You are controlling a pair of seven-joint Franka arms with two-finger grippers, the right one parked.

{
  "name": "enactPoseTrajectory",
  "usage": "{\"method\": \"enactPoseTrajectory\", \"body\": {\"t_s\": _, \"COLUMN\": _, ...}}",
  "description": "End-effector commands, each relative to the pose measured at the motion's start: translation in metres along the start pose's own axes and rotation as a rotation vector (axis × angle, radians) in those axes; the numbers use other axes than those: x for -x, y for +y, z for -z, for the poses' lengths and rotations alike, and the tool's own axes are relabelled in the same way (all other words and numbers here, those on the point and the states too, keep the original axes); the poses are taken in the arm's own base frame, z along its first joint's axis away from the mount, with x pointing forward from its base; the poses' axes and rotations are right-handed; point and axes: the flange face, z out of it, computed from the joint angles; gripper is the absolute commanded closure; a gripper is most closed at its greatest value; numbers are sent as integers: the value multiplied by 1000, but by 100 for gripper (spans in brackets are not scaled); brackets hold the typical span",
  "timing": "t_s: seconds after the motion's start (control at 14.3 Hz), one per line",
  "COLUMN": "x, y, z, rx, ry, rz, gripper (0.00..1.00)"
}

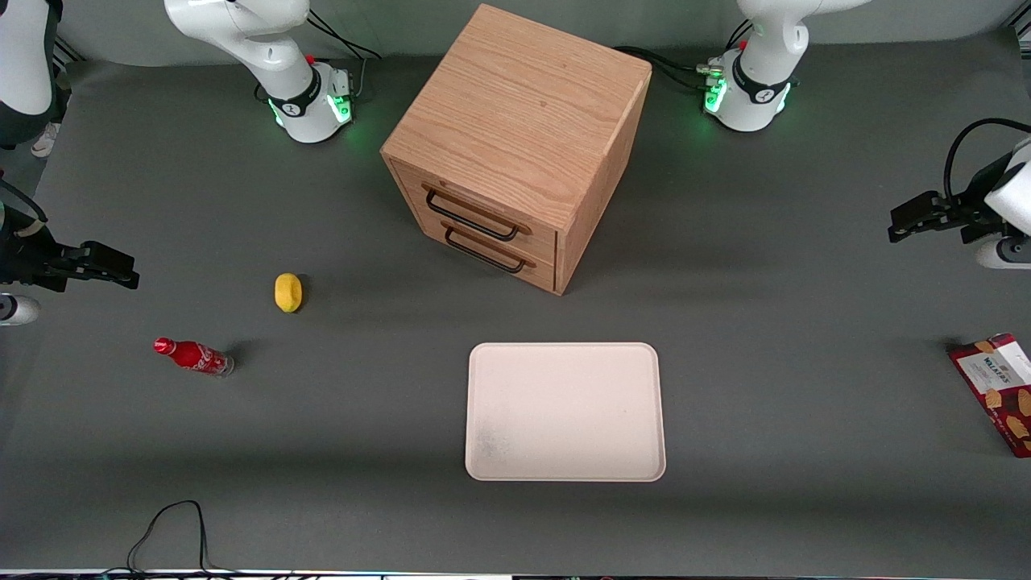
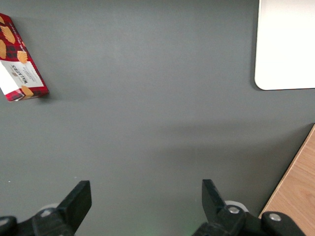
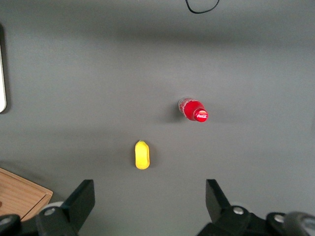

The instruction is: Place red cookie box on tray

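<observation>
- While the gripper [image 2: 142, 201] hangs open over bare mat at the front view's right edge, the red cookie box [image 1: 999, 388], labelled "Walkers", lies below it.
- Tray [image 1: 565, 412] sits lower centre, well apart.
- Coca-Cola bottle [image 1: 193, 356] lies lower left.

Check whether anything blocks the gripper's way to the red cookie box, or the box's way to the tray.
Nothing visible does. The open gripper hangs over bare table mat, apart from the red cookie box. Only bare mat lies between box and tray; the wooden drawer cabinet stands farther from the front camera.

robot lab | grey mat tabletop [image 1: 773, 338] | bolted arm bases [image 1: 749, 97] | cables [image 1: 173, 528]
</observation>
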Motion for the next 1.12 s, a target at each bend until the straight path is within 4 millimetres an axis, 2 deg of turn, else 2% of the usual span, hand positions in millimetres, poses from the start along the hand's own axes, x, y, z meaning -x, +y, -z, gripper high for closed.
{"method": "enactPoseTrajectory", "body": {"t_s": 0.0, "x": 6, "y": -4, "z": 9, "rx": -16, "ry": 5, "rz": -18, "gripper": 0}}
{"method": "enactPoseTrajectory", "body": {"t_s": 0.07, "x": 4, "y": -6, "z": 7, "rx": -15, "ry": 11, "rz": -12, "gripper": 0}}
{"method": "enactPoseTrajectory", "body": {"t_s": 0.14, "x": 2, "y": -16, "z": 2, "rx": -14, "ry": 8, "rz": -1, "gripper": 0}}
{"method": "enactPoseTrajectory", "body": {"t_s": 0.42, "x": -25, "y": -84, "z": -43, "rx": -83, "ry": 20, "rz": 89, "gripper": 0}}
{"method": "enactPoseTrajectory", "body": {"t_s": 0.56, "x": -38, "y": -136, "z": -69, "rx": -75, "ry": 9, "rz": 196, "gripper": 0}}
{"method": "enactPoseTrajectory", "body": {"t_s": 0.63, "x": -52, "y": -162, "z": -77, "rx": -85, "ry": 34, "rz": 232, "gripper": 0}}
{"method": "enactPoseTrajectory", "body": {"t_s": 0.77, "x": -82, "y": -197, "z": -95, "rx": -123, "ry": 70, "rz": 266, "gripper": 0}}
{"method": "enactPoseTrajectory", "body": {"t_s": 0.98, "x": -116, "y": -257, "z": -142, "rx": -206, "ry": 124, "rz": 313, "gripper": 0}}
{"method": "enactPoseTrajectory", "body": {"t_s": 1.05, "x": -123, "y": -284, "z": -158, "rx": -230, "ry": 156, "rz": 314, "gripper": 0}}
